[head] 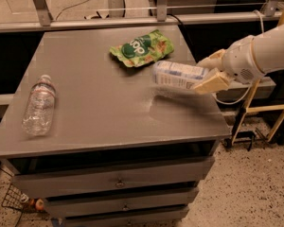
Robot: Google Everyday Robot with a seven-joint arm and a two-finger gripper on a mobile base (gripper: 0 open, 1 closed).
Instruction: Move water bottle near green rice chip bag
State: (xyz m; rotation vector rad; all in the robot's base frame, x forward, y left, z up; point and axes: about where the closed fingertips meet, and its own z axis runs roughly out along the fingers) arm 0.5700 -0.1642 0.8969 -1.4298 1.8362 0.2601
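The water bottle (179, 74), wrapped in a white and pale blue label, is held lying sideways a little above the grey table (94, 108), near its right edge. My gripper (209, 72) comes in from the right and is shut on the bottle's right end, one cream finger (211, 82) in front and one behind. The green rice chip bag (142, 48) lies flat at the back middle of the table, just up and left of the bottle's free end. A small gap shows between them.
A clear crinkled bottle (39, 105) lies near the table's left edge. Drawers (118, 181) sit under the tabletop. A metal rail (132, 22) runs behind the table. A yellow frame (274, 108) stands on the floor to the right.
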